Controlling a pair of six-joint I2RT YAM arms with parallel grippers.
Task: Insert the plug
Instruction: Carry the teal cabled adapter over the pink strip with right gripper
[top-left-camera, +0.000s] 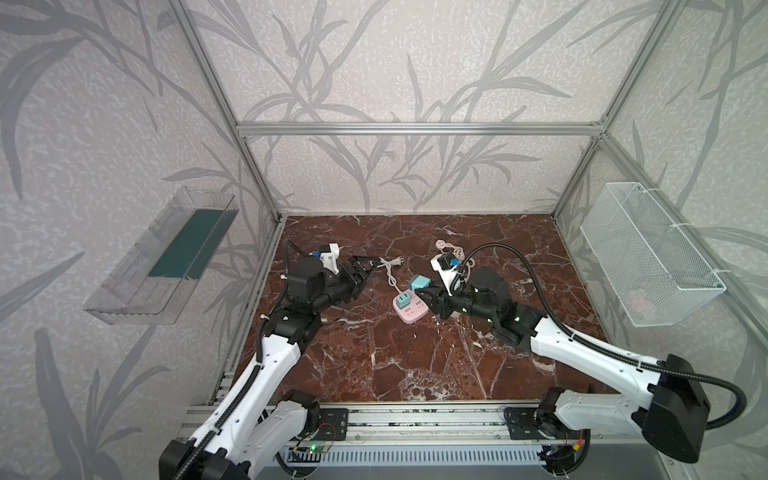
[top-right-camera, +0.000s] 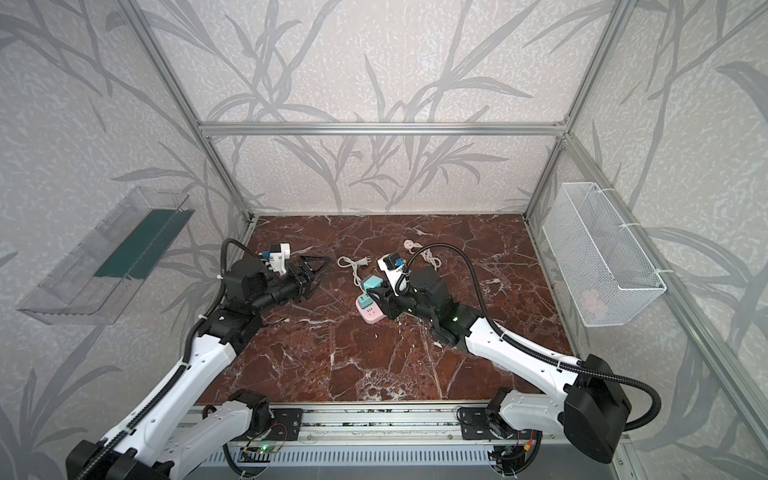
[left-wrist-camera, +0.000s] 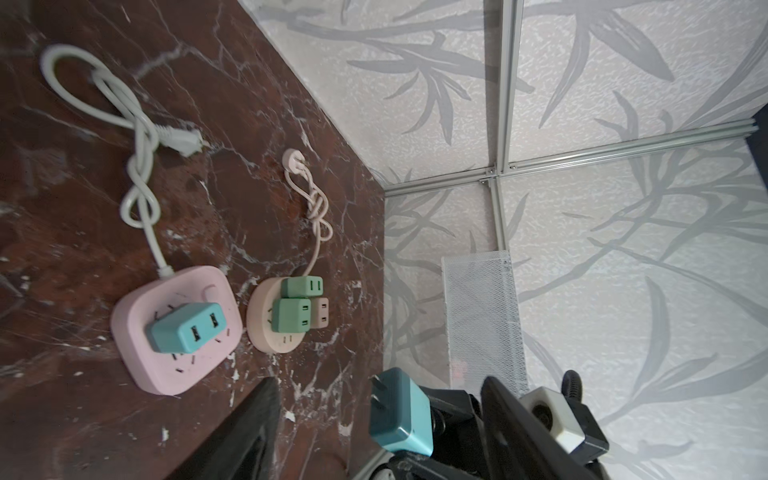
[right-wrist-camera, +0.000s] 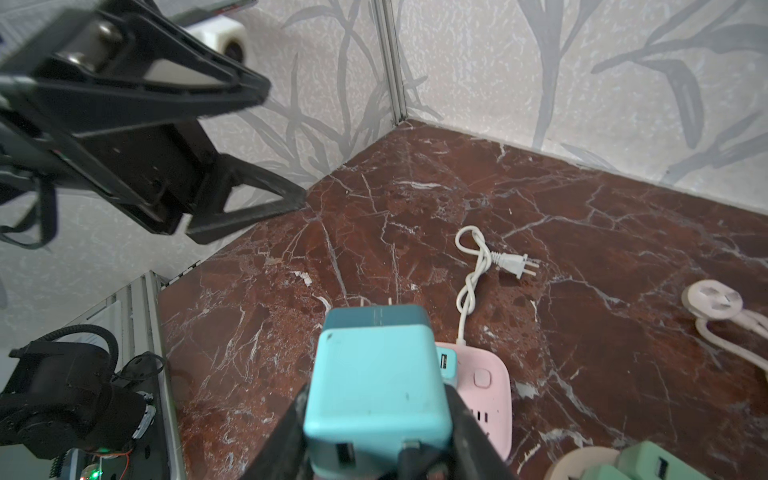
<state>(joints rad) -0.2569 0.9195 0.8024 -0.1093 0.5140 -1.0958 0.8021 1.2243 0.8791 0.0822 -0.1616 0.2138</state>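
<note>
Looked down on a red-brown marble tabletop (top-left-camera: 415, 365) boxed in by leaf-patterned walls. Found a clear shelf (top-left-camera: 162, 257) fixed to the left wall, off the work. Saw the left gripper (top-left-camera: 371, 272) raised over the table with its jaws spread and nothing between them; confirmed as much in the right wrist view. Noted just beyond it a white cord (top-left-camera: 390, 276) lying loose, knotted, ending in a bare two-pin plug (top-left-camera: 398, 261). Traced that cord to the pink power strip (top-left-camera: 415, 313) at mid-table, with one teal adapter (top-left-camera: 402, 300) already seated in its top. Located the task's piece, a second teal plug (top-left-camera: 419, 283), off the table, just above and beside the strip, pinched at its sides by the right gripper (top-left-camera: 426, 291). Made out its prongs (left-wrist-camera: 380, 390) bare in the left wrist view, clear of any slot. Spotted, in that same view, a round beige socket (left-wrist-camera: 286, 343) beside the strip, carrying green adapters (left-wrist-camera: 291, 316); hidden under the right arm in both top views. Passed a wire basket (top-left-camera: 648, 257) on the right wall. Judged pickup done, insertion not yet begun: left to do, turning the prongs toward free slots, lining up, pressing home, letting go.
</note>
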